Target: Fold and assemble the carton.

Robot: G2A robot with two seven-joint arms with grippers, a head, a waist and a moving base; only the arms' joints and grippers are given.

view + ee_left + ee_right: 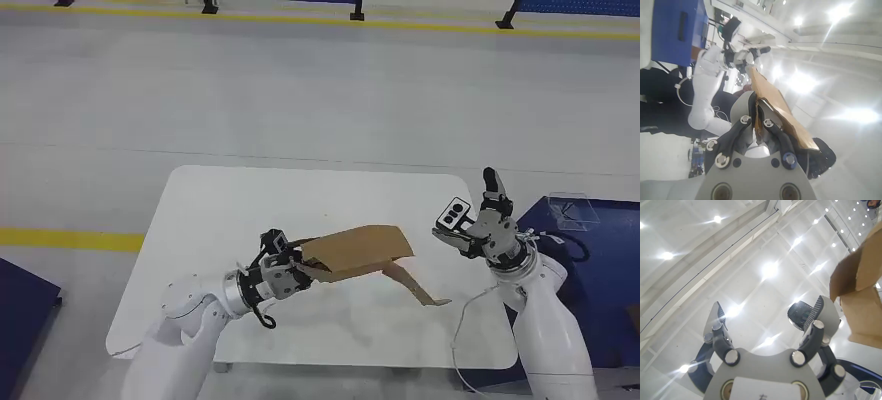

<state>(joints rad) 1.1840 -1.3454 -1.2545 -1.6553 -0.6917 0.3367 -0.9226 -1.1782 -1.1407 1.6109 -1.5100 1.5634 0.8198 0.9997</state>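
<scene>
Over the middle of the white desk (230, 210), the brown carton (355, 252) is held up off the surface, not yet squared into a box. It lies as a slanted, mostly flat panel. One loose flap (415, 285) hangs from its right end down toward the desk; can't tell if the flap tip touches.

The left tool (298, 264) is clamped on the carton's left end. In the left wrist view its fingers (745, 106) pinch the cardboard edge (772, 98) between them, with the panel running away from the tool (755, 98).

The right tool (492, 192) sits above the desk's right edge, pointing upward, well apart from the carton's hanging flap. Its jaws are spread wide and hold nothing. The right wrist view shows the gap in the tool (768, 306) with just ceiling lights behind, and the carton (863, 306) off to one side, not touching the fingers (821, 309). The left wrist view also catches the right tool (761, 51) farther off, beyond the carton's far end.

A blue bin (590, 240) stands just beside the desk's right side.
</scene>
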